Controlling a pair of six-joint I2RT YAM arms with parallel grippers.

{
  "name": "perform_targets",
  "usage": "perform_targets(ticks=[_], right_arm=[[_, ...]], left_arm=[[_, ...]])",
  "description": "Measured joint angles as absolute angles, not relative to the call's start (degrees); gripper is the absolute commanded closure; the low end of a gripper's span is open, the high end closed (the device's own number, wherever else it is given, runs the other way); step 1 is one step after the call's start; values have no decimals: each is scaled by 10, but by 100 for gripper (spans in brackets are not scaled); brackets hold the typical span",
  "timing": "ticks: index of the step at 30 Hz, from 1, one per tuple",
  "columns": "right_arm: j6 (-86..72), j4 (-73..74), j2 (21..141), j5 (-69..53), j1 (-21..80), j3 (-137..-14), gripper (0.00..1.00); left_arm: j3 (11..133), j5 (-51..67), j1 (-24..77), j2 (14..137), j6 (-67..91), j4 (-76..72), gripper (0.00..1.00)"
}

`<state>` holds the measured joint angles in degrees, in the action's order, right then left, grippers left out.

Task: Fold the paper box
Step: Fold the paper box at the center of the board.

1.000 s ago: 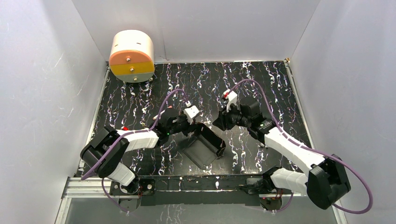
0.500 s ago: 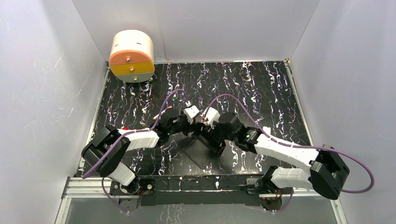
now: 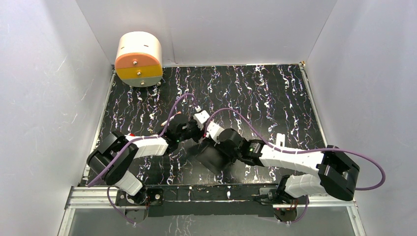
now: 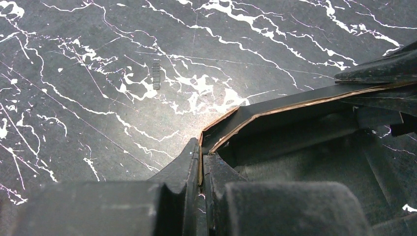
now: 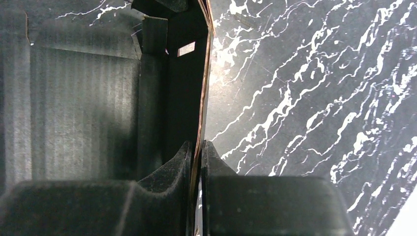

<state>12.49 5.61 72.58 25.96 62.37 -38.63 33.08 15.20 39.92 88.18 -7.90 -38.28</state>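
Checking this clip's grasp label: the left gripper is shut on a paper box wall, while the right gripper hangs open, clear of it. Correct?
No. The right gripper is not open: the right wrist view shows it shut on a wall of the paper box too. The left gripper is shut on a wall, as stated.

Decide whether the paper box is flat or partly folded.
Partly folded: the paper box has raised walls; left gripper and right gripper pinch wall edges.

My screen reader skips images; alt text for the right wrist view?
The right gripper has its jaws shut on a thin wall of the paper box. The box's inside fills the left, the marbled table the right.
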Motion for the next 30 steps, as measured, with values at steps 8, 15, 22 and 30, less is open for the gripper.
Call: perform_targets(ticks=[8,15,22,30], right_arm=[[166,43,728,303,635,-386,76],[189,22,736,325,638,-387,64],[199,-6,736,339,638,-387,72],[205,-10,737,338,639,-387,100]], left_arm=[[337,144,399,897,-74,-403,100],[337,141,399,898,-73,-400,100],[337,141,399,898,-75,-400,100],[338,142,399,898,-74,-399,100]])
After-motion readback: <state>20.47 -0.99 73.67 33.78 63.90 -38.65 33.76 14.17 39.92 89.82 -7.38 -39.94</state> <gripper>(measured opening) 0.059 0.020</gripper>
